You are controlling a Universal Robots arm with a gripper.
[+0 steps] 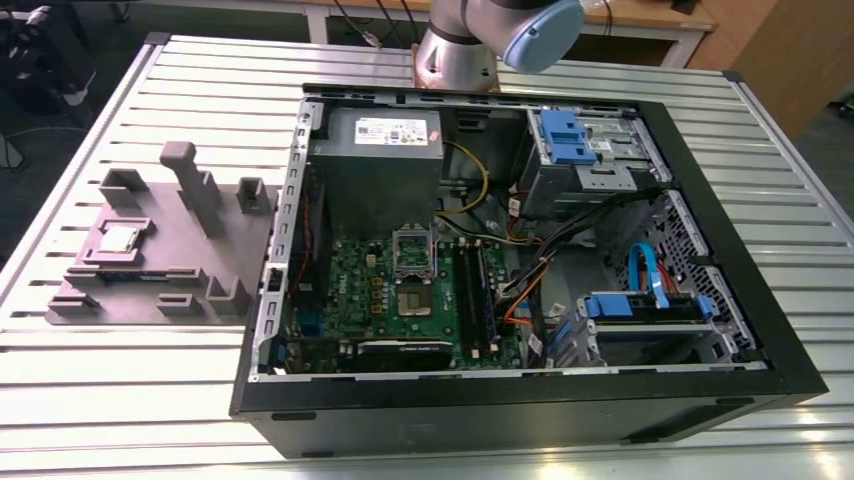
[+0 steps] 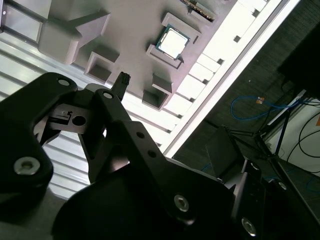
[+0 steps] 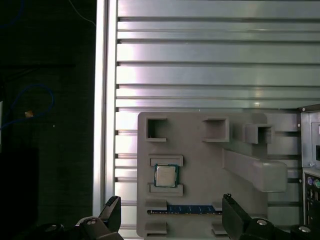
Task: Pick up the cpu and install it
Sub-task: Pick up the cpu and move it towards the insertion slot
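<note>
Open computer case (image 1: 534, 410) on slatted table (image 1: 134, 400); grey fixture tray (image 1: 140, 287) beside.

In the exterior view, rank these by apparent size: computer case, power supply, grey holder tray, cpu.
Largest to smallest:
1. computer case
2. grey holder tray
3. power supply, mounted inside the case
4. cpu, seated in the tray, by far the smallest

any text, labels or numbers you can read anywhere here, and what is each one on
Nothing here reads clearly enough to quote.
On the white label on the grey power supply: lines of print, too small and blurred to read.
On the cpu top: any marking is too small to tell.
On the motherboard: no print that can be read.
</note>
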